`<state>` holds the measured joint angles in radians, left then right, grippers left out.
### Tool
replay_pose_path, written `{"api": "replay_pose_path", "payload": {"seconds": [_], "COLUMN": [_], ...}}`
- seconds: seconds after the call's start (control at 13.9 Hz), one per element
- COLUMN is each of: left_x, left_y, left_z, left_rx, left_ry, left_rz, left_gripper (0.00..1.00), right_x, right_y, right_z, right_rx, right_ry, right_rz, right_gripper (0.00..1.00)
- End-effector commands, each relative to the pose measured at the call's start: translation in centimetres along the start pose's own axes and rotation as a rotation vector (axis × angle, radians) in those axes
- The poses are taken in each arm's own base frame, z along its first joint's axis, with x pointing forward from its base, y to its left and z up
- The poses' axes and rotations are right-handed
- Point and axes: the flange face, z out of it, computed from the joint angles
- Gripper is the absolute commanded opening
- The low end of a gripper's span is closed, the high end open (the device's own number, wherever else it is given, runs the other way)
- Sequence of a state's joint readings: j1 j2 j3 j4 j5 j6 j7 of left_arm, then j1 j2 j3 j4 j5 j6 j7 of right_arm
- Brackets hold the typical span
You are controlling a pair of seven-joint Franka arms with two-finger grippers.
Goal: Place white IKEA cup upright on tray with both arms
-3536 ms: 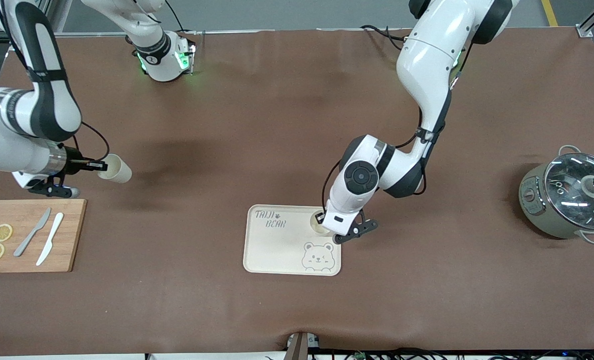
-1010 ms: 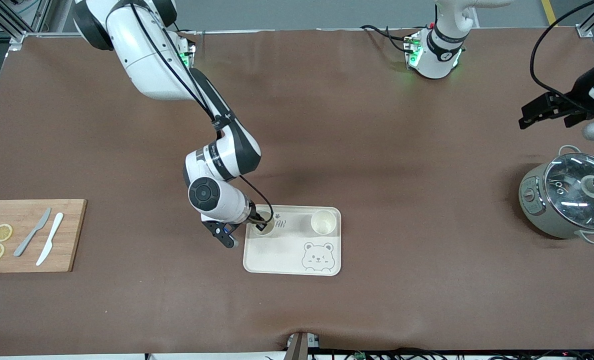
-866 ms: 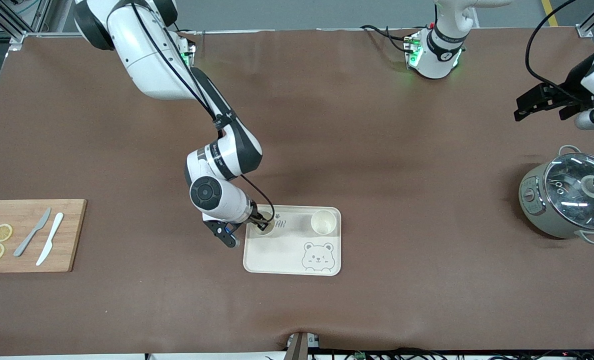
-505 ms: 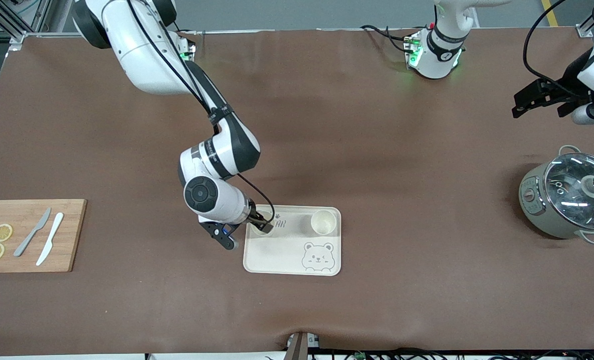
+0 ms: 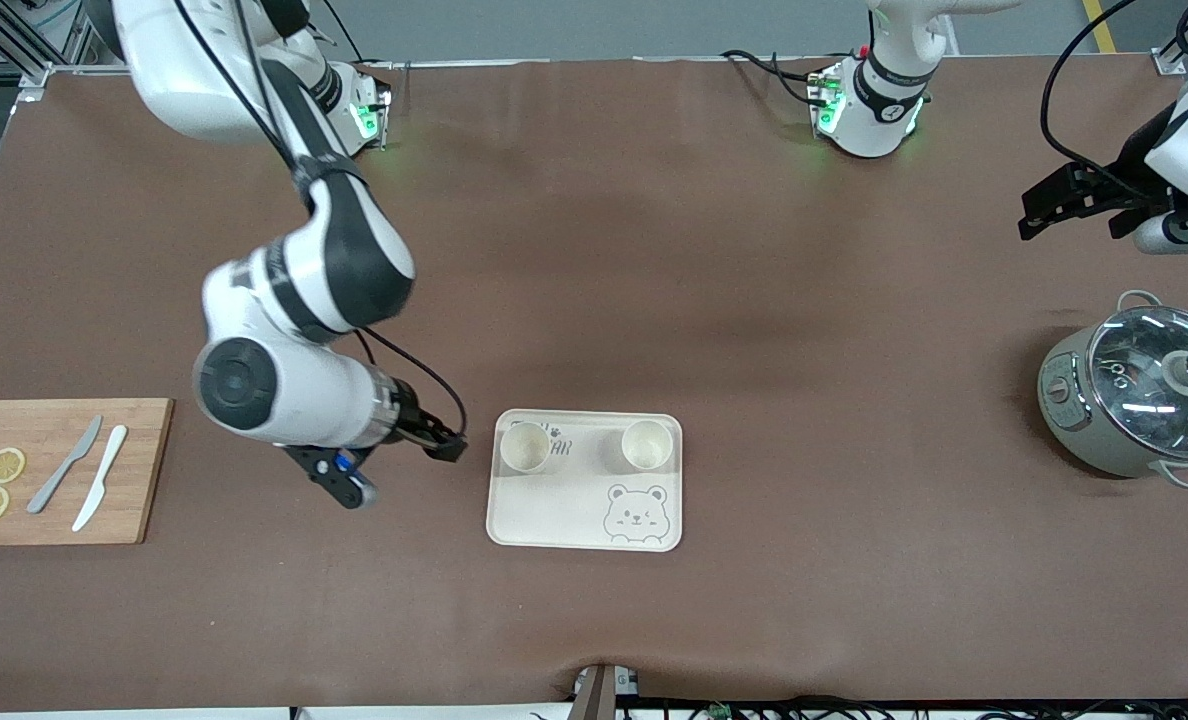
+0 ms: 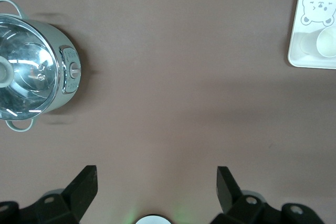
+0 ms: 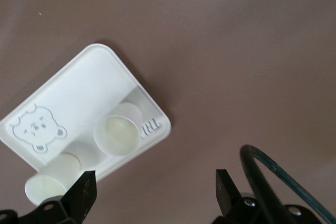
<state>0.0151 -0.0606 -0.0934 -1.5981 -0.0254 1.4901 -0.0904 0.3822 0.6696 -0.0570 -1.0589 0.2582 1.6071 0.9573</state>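
The cream tray (image 5: 564, 520) with the bear drawing lies in the middle of the table. Two white cups stand upright on its half farther from the front camera. One cup (image 5: 525, 449) covers part of the lettering, toward the right arm's end. The other cup (image 5: 647, 444) stands toward the left arm's end. My right gripper (image 5: 446, 447) is open and empty, just off the tray's edge beside the first cup. The right wrist view shows the right gripper (image 7: 155, 192), the tray (image 7: 79, 103) and both cups (image 7: 116, 135) (image 7: 44, 190). My left gripper (image 5: 1072, 215) is open and empty, raised over the table by the pot; it shows in the left wrist view (image 6: 156, 182).
A grey-green pot with a glass lid (image 5: 1134, 395) stands at the left arm's end and shows in the left wrist view (image 6: 34, 74). A wooden cutting board (image 5: 144, 470) with two knives and lemon slices lies at the right arm's end.
My right gripper has let go of the cup on the lettering and drawn back off the tray toward the right arm's end. My left gripper has moved from the tray to high over the table by the pot.
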Motion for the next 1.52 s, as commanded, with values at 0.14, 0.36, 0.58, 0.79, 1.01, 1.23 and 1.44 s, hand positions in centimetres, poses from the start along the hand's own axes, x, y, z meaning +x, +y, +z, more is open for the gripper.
{"api": "replay_pose_path", "payload": {"seconds": [0.14,0.36,0.58,0.79,1.01,1.23,1.44], "left_x": [0.0,-0.1,-0.3,-0.3,-0.4,-0.5,-0.4], "left_y": [-0.2,0.0,0.9,0.9,0.8,0.6,0.5], "left_z": [-0.6,-0.6,-0.6,-0.6,-0.9,-0.9,-0.8], "left_rx": [0.018,0.018,0.020,0.020,0.020,0.020,0.020], "left_ry": [0.021,0.021,0.018,0.018,0.023,0.023,0.021], "left_rz": [0.009,0.011,0.017,0.015,0.014,0.011,0.008], "left_gripper": [1.00,1.00,1.00,1.00,1.00,1.00,1.00], "right_x": [2.5,3.1,4.3,3.8,1.3,-1.1,-1.6], "right_y": [9.1,14.2,19.9,24.5,28.1,30.0,30.5], "right_z": [-10.0,-14.5,-18.1,-21.1,-22.8,-22.9,-22.4], "right_rx": [-0.003,-0.078,-0.091,-0.087,-0.088,-0.076,-0.062], "right_ry": [-0.035,0.047,0.083,0.101,0.122,0.147,0.184], "right_rz": [-0.122,-0.262,-0.426,-0.495,-0.512,-0.514,-0.529], "right_gripper": [1.00,1.00,1.00,1.00,1.00,1.00,1.00]}}
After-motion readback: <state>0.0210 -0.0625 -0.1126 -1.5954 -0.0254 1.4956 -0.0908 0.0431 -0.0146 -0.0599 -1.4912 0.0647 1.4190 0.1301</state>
